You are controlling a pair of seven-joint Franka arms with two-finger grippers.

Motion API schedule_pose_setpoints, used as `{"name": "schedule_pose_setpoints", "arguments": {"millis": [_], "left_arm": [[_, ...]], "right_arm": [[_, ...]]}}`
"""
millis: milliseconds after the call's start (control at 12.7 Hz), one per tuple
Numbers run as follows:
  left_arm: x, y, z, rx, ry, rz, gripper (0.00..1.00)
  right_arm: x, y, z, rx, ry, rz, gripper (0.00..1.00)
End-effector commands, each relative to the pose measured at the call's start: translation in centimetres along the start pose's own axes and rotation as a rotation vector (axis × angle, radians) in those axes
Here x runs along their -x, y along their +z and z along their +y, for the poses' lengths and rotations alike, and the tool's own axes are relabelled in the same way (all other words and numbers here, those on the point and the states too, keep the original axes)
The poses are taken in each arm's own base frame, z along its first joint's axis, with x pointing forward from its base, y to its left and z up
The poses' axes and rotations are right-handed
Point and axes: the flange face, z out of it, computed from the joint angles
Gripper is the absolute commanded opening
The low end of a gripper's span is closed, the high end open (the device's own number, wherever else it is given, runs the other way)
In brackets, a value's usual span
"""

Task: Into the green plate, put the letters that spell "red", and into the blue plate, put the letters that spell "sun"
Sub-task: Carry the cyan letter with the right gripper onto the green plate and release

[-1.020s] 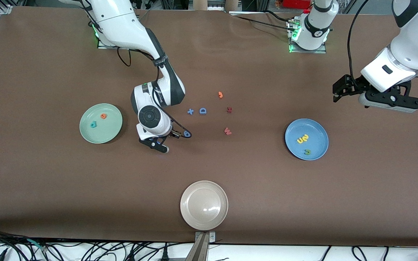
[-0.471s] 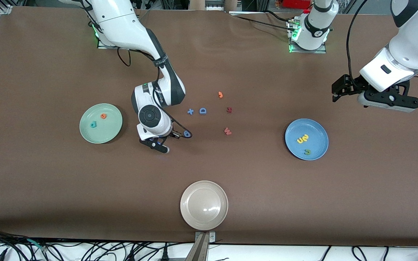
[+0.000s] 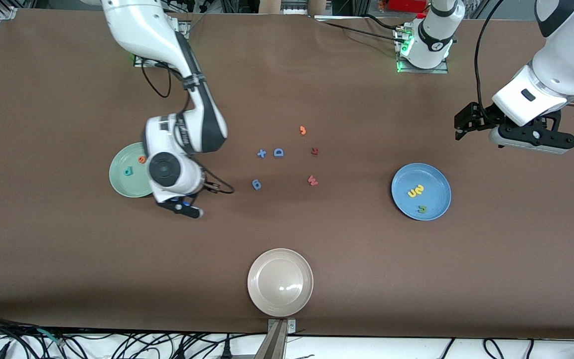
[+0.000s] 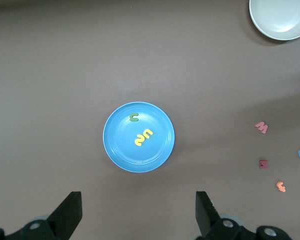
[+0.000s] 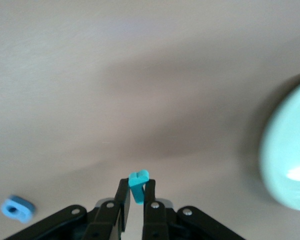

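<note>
My right gripper is shut on a small teal letter "r", which stands up between its fingertips. In the front view that gripper hangs over the table just beside the green plate, and the arm hides part of the plate. An orange "e" and a teal "d" lie in the green plate. The blue plate holds two yellow letters and an olive "u". My left gripper waits open in the air, looking down on the blue plate.
Loose letters lie mid-table: a blue plus, a blue "D", a blue round letter, an orange hook, a dark red letter and a red "w". A beige plate sits near the front edge.
My right arm has swung from beside the blue round letter toward the green plate, carrying the teal letter; the blue round letter now shows fully. The left arm barely moved.
</note>
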Motion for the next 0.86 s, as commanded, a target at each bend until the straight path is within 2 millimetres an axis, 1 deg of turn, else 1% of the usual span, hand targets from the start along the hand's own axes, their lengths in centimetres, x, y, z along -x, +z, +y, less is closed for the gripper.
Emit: {"name": "schedule_pose_setpoints", "arguments": {"millis": [0, 78, 157, 235, 314, 392, 549, 706, 785], "left_arm": [[0.3, -0.3, 0.3, 0.02, -0.011, 0.011, 1.0], [0.3, -0.3, 0.3, 0.021, -0.011, 0.011, 1.0], [0.3, -0.3, 0.4, 0.02, -0.01, 0.011, 1.0], [0.2, -0.3, 0.4, 0.02, -0.01, 0.011, 1.0], [0.2, -0.3, 0.4, 0.02, -0.01, 0.011, 1.0], [0.3, -0.3, 0.4, 0.02, -0.01, 0.011, 1.0], [0.2, -0.3, 0.6, 0.02, -0.005, 0.013, 1.0], [0.3, -0.3, 0.5, 0.02, -0.005, 0.011, 1.0], [0.3, -0.3, 0.5, 0.02, -0.005, 0.011, 1.0]], "right_arm": [[-2.0, -2.5, 7.1, 0.03, -0.111, -0.078, 0.0], [-3.0, -2.7, 10.0, 0.038, -0.15, -0.087, 0.0], [-3.5, -2.1, 12.3, 0.044, -0.178, -0.102, 0.0], [-3.6, -0.5, 14.1, 0.052, -0.186, -0.125, 0.0], [-3.3, 1.2, 15.3, 0.056, -0.191, -0.148, 0.0], [-3.1, 2.8, 16.0, 0.059, -0.189, -0.152, 0.0], [-2.8, 5.2, 17.1, 0.061, -0.174, -0.145, 0.0], [-2.6, 7.1, 18.0, 0.066, -0.195, -0.124, 0.0], [-2.8, 7.7, 18.3, 0.07, -0.196, -0.103, 0.0]]}}
